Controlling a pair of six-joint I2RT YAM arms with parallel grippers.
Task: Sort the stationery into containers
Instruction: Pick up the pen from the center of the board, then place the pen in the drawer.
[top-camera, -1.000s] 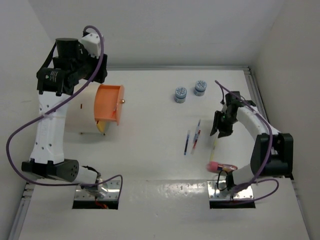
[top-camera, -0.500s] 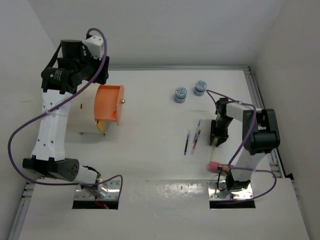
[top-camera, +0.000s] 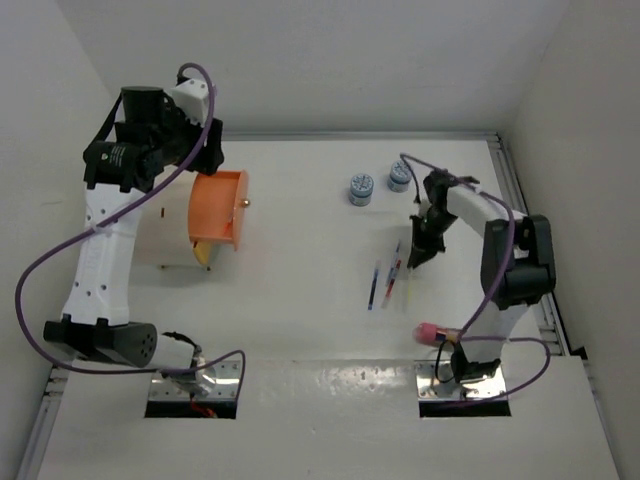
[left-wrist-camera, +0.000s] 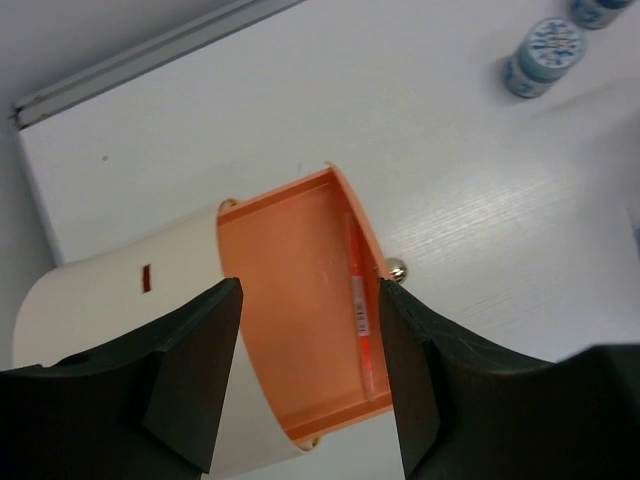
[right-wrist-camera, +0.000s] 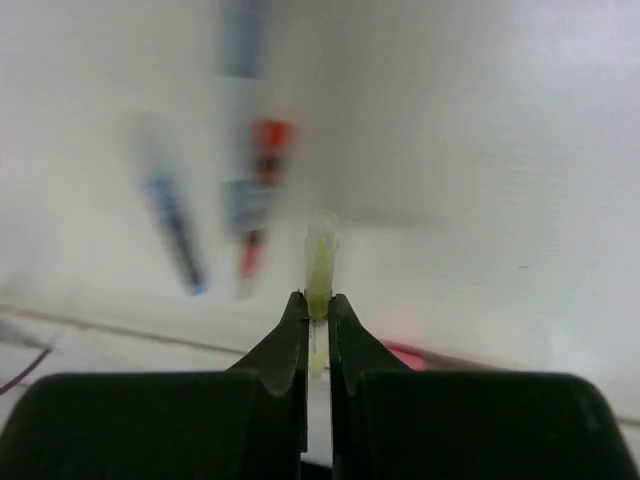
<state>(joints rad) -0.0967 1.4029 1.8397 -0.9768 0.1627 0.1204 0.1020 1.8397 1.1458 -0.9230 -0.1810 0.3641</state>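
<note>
My right gripper is shut on a thin yellow pen and holds it above the table, just right of the loose pens. Two blue pens and a red pen lie on the table. A pink-and-tan cylinder lies near the right arm's base. Two round blue-and-white pieces stand at the back. My left gripper is open above the orange drawer pulled out of the cream drum. An orange pen lies in the drawer.
The drawer has a small metal knob on its front. A raised rail runs along the table's back and right edges. White walls close in the table on three sides.
My right gripper closed on the yellow pen and lifted it, moving left and back toward the other pens. My left arm shifted slightly right over the drawer.
</note>
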